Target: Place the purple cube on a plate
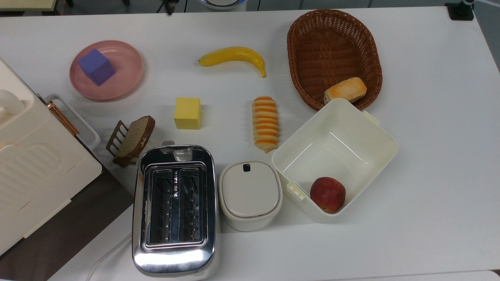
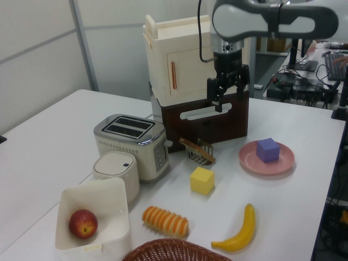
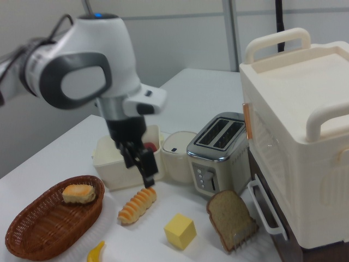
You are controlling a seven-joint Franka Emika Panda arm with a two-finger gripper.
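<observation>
Resting on the pink plate (image 1: 125, 80), toward the top view's left part of it, the purple cube (image 1: 96, 66) sits flat with one corner turned toward the camera; in the left view the same cube (image 2: 267, 149) stands on the plate (image 2: 250, 159) at the left view's right, with nothing touching it; the gripper (image 2: 228, 97) hangs well above the table in front of the cream and brown cabinet (image 2: 185, 65), its two dark fingers parted with a clear gap and nothing held between them; in the right view the gripper (image 3: 140, 164) points downward above the striped bread roll (image 3: 136, 204); a yellow cube (image 1: 188, 113) lies on the white table (image 1: 429, 156) between the plate and the striped roll (image 1: 265, 123); a banana (image 1: 233, 56) lies near the top view's upper middle, beside the brown wicker basket (image 1: 312, 47), which holds a small bun (image 1: 345, 90); a slice of bread (image 1: 135, 136) leans in a small rack just beside the chrome toaster (image 1: 174, 210); a lidded cream container (image 1: 250, 194) stands between the toaster and an open cream box (image 1: 375, 132) with a red apple (image 1: 327, 194) inside.
</observation>
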